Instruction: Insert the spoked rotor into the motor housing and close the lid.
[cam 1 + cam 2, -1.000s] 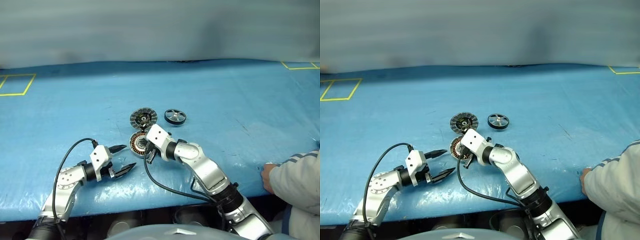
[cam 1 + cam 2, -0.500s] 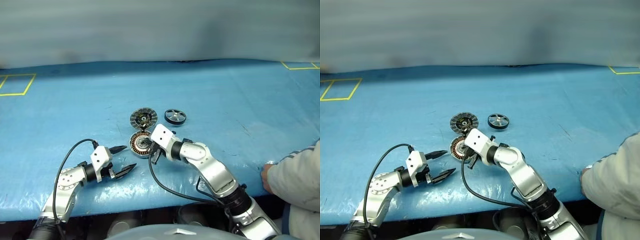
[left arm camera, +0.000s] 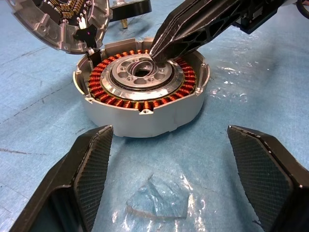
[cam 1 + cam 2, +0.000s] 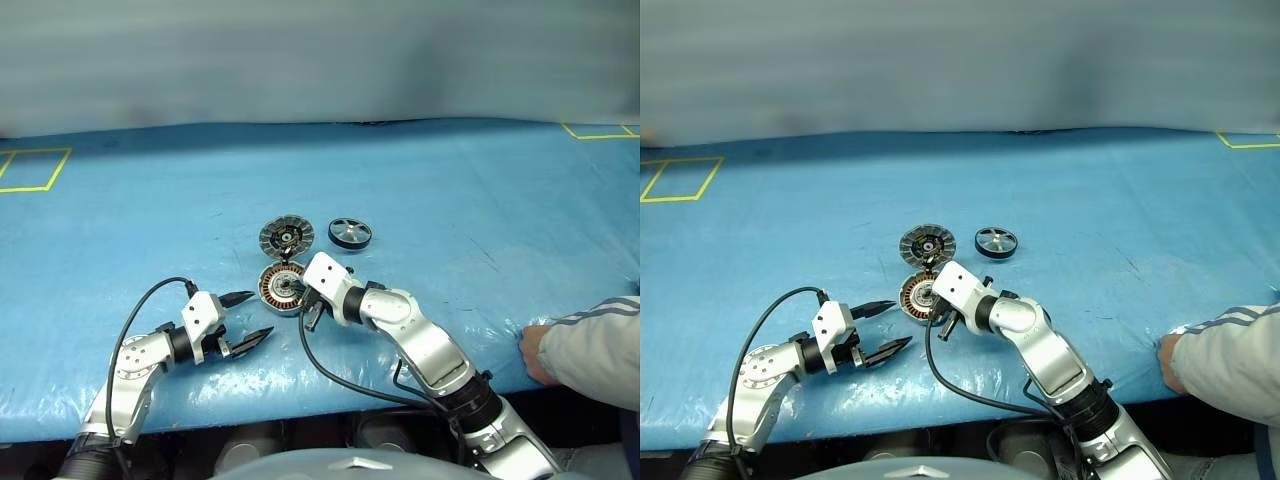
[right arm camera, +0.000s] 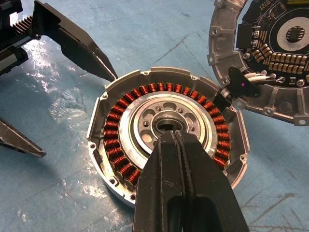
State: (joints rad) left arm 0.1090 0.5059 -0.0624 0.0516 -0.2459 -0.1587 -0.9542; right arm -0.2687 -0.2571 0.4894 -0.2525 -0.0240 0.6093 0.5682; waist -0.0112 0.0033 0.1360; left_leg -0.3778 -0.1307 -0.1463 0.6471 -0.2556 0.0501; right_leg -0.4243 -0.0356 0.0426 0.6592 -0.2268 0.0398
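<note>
With the spoked rotor [image 4: 350, 233] lying well beyond it, the right gripper [image 5: 175, 140], fingers pressed together, tipped onto the hub of the open motor housing [image 3: 143, 92], the left gripper [image 4: 250, 317] waited spread nearby; fetching the rotor seemingly came next.

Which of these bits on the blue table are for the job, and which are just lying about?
For the job:
- housing, open, copper windings showing
- lid, hinged open beside it
- rotor, apart on the table
- right gripper, shut, tips at the housing's hub
- left gripper, open, near the housing

Lying about:
- yellow tape marks
- a person's hand at the table edge
</note>
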